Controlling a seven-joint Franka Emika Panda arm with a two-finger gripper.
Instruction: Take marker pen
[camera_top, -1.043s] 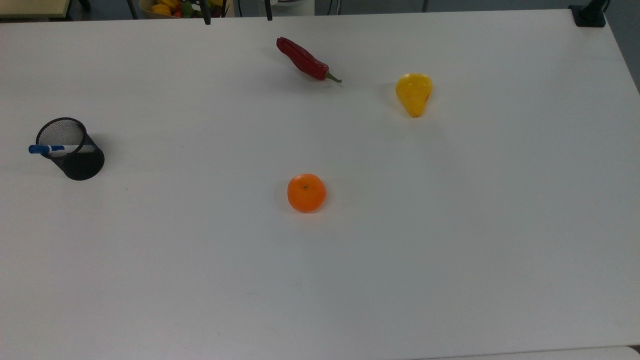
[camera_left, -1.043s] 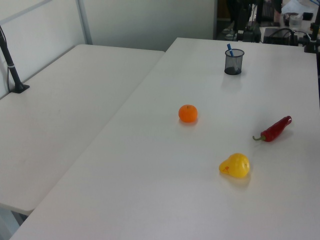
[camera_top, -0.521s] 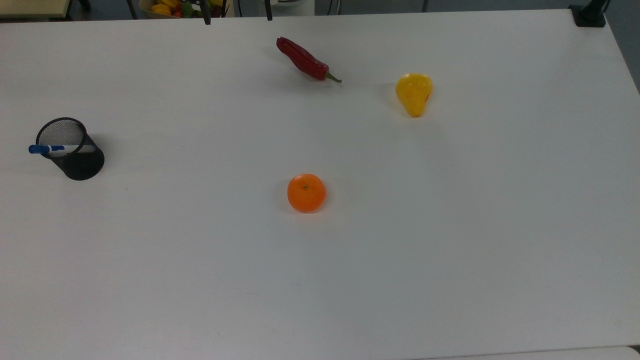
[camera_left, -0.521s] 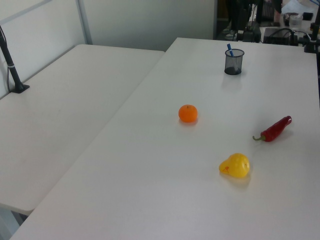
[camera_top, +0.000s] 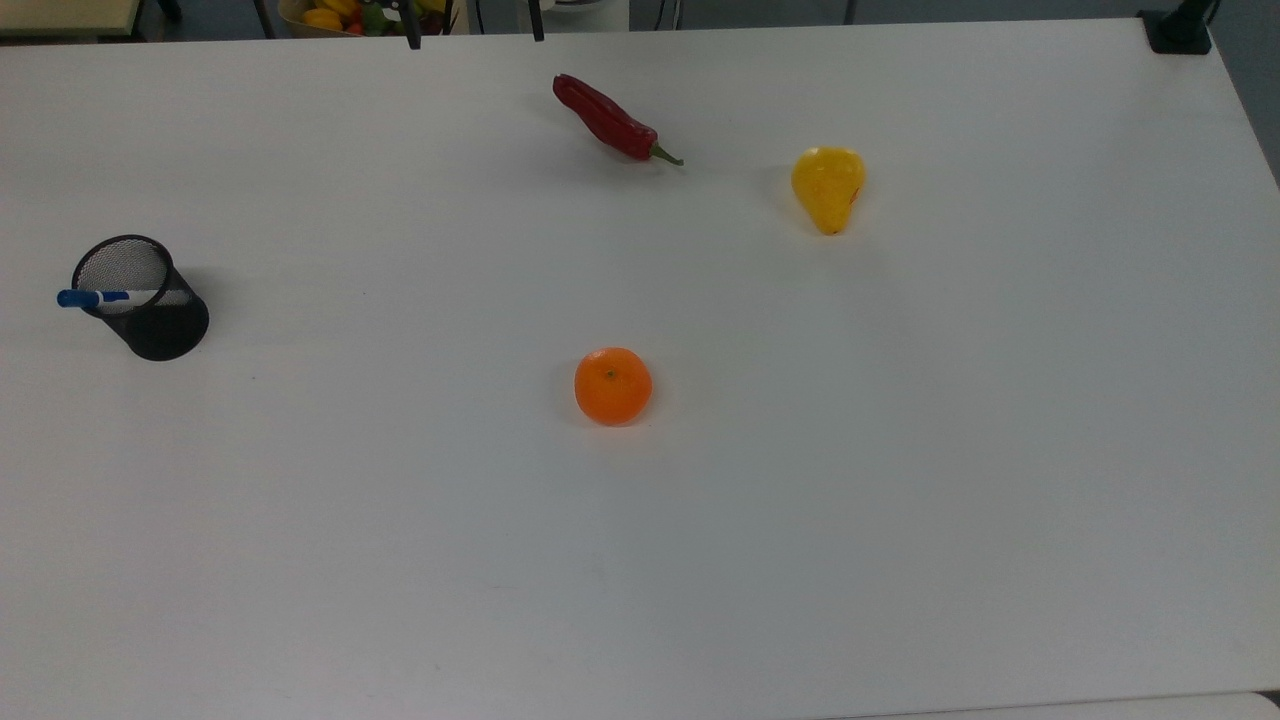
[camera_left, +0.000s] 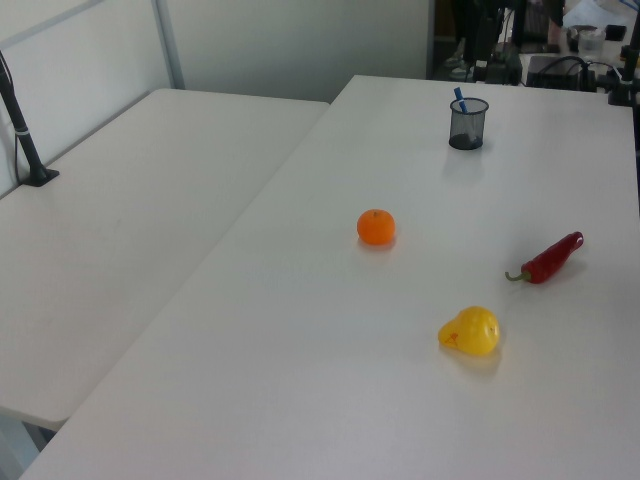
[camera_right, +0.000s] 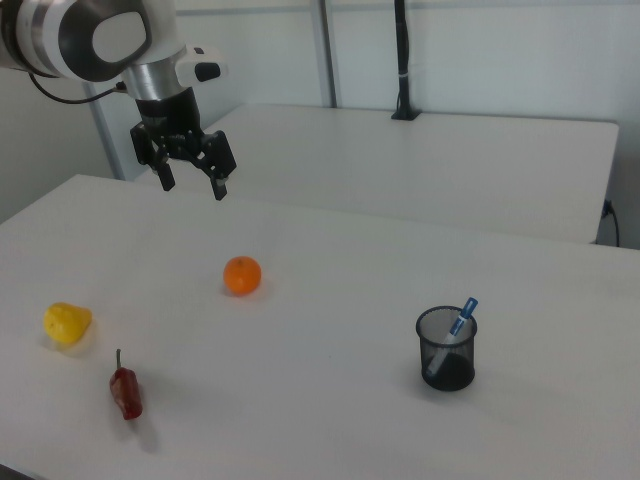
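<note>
White table (camera_top: 900, 500) carrying an orange (camera_top: 612, 386), a yellow pear (camera_top: 828, 187) and a red chilli (camera_top: 610, 120), all well apart. The marker pen (camera_top: 92, 298) leans inside a black mesh cup (camera_top: 145, 305), blue cap protruding above the rim. The gripper (camera_right: 192, 184) hangs above the table with fingers spread, holding nothing.
</note>
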